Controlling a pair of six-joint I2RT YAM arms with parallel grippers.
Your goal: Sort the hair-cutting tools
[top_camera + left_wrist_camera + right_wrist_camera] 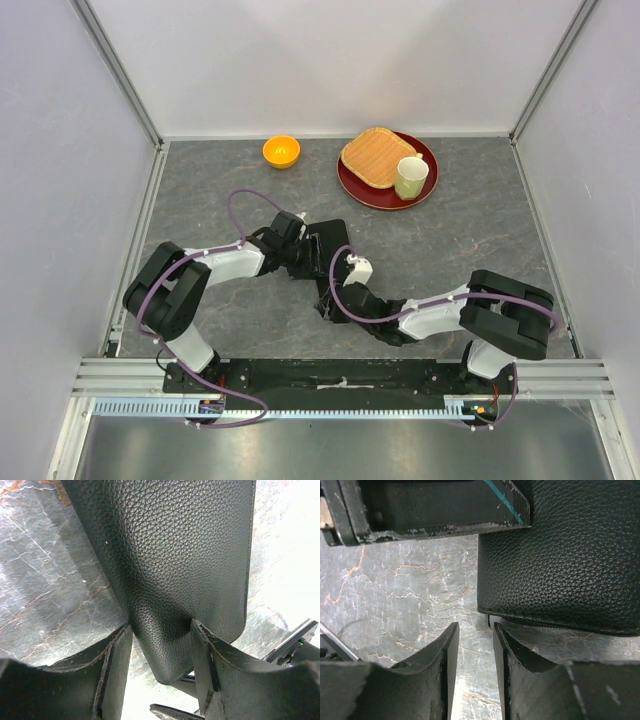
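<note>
The hair-cutting tools are out of view. A black grained zip case [330, 240] lies mid-table. My left gripper [303, 252] is at its left edge. In the left wrist view, the left gripper [160, 647] is half open around a rounded corner of the case [175, 555], and the leather buckles inward between the fingers. My right gripper [330, 300] is at the case's near end. In the right wrist view the right gripper [472, 627] stands narrowly open over bare table, just short of the case's corner [570, 555]. A small zip pull [489, 621] hangs by the right fingertip.
An orange bowl [281, 151] sits at the back. A red plate [424, 192] at the back right carries a tan woven mat [372, 157] and a pale cup [411, 176]. White walls enclose the grey marbled table [480, 240] on three sides.
</note>
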